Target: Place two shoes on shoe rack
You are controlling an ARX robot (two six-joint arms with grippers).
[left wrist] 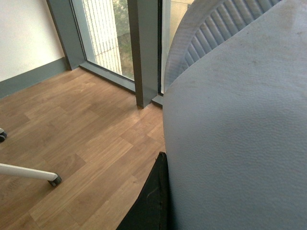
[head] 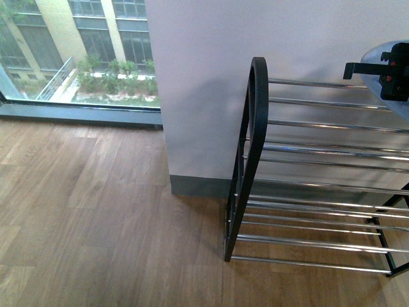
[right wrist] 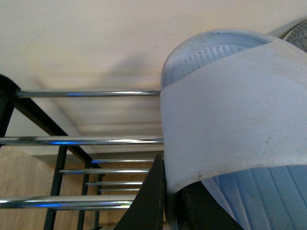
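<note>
The shoe rack (head: 319, 150), a black frame with chrome bars, stands against the white wall at the right of the front view. My right gripper (head: 391, 73) hangs over its top tier at the far right edge, shut on a pale blue slide (head: 376, 82). In the right wrist view that slide (right wrist: 230, 120) is pinched by its strap between the black fingers (right wrist: 151, 201), just above the rack's bars (right wrist: 86, 93). My left gripper (left wrist: 165, 191) is shut on the other pale blue slide (left wrist: 230, 143), which fills its view over wooden floor. The left arm is outside the front view.
Wooden floor (head: 96, 211) spreads left of the rack. A large window (head: 77, 51) meets the floor at the back left. In the left wrist view a window frame post (left wrist: 144, 52) and a white leg with a caster (left wrist: 53, 179) stand on the floor.
</note>
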